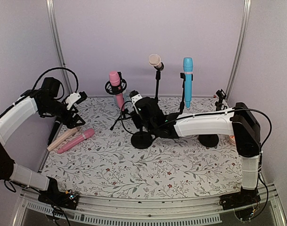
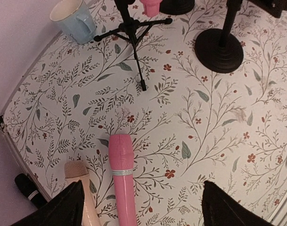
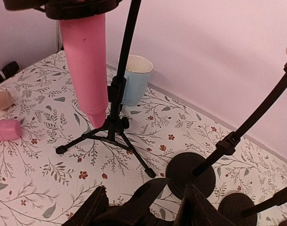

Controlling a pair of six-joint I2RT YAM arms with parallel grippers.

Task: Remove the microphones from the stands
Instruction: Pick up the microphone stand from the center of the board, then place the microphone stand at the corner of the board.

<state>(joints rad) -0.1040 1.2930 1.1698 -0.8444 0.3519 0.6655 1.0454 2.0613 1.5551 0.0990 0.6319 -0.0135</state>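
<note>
At 11 o'clock on the bench (image 1: 134, 174), in the ring mount of the tripod stand (image 3: 117, 89): pink microphone (image 1: 116, 84), upright, head up, tapered tail hanging free above the legs.

Right gripper (image 3: 145, 205): near the stand at its 4 o'clock, low, facing the tail; partly spread, around the top of a bare round-based stand.
Left gripper (image 2: 143, 209): wide, empty, over the loose items at 9 o'clock.

Handling, as judged: raise and square the right gripper to the barrel; close on the pink body clear of the ring, never on the mount; draw slowly upward along the barrel's own axis. Light tripod, likely to lift or tip under any sideways pull. Keep off the legs and the neighbouring round base (image 1: 142, 140).

Count:
- Microphones on stands: 3. Pink; beige microphone (image 1: 155, 60) at 12 o'clock; blue microphone (image 1: 187, 82) at 1 o'clock.
- Microphones lying flat: 3. Loose pink microphone (image 2: 122, 179), loose beige microphone (image 2: 77, 172), black microphone (image 2: 28, 188).
- Stands: 1 tripod; 4 on round bases; possibly a bare clip at 2 o'clock, unclear.
- Cup (image 2: 72, 19): 1, behind the tripod by the back wall.
</note>
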